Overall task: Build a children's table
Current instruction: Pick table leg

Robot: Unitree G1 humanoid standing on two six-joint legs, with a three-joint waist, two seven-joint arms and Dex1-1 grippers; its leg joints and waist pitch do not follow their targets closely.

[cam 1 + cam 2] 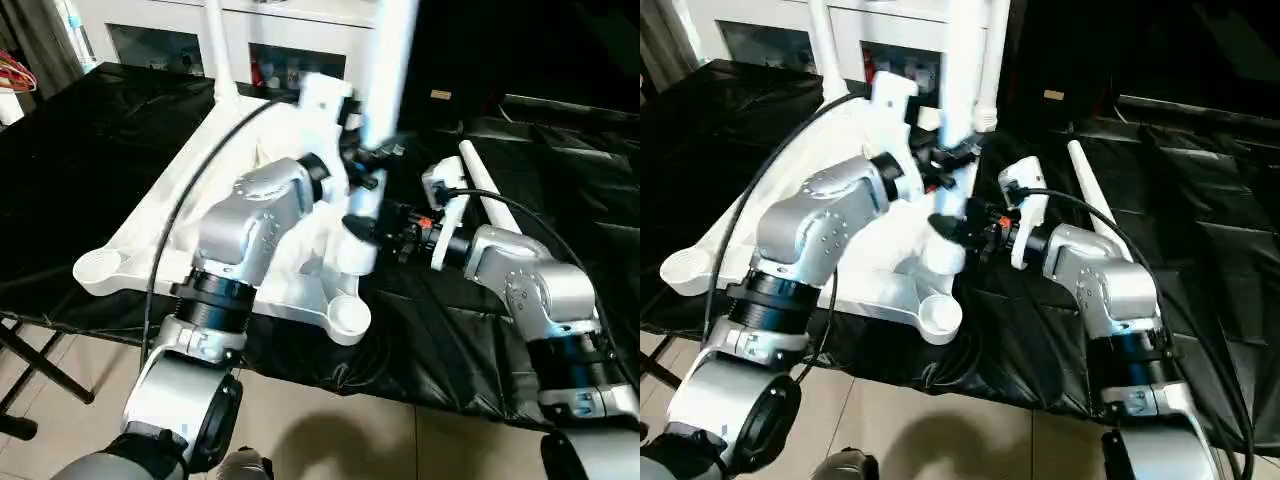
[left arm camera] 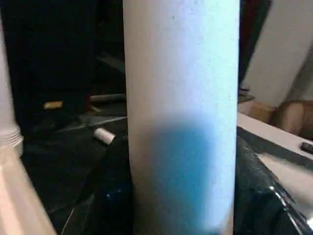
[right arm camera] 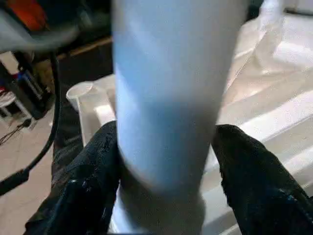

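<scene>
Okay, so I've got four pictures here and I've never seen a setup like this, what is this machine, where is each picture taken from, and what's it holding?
This is a humanoid robot with two silver arms, each ending in a gripper of two black fingers. Two pictures come from cameras in its head, looking down over its forearms. The other two come from a camera on each wrist, looking along that gripper's fingers.

On a surface covered in black sheeting lies a white plastic table top, upside down, with round sockets at its corners. One leg already stands in a far socket. A spare leg lies on the sheeting.

The left gripper clasps and the right gripper has its open fingers around an upright white leg, which the wrist pictures show up close between the fingers.
</scene>
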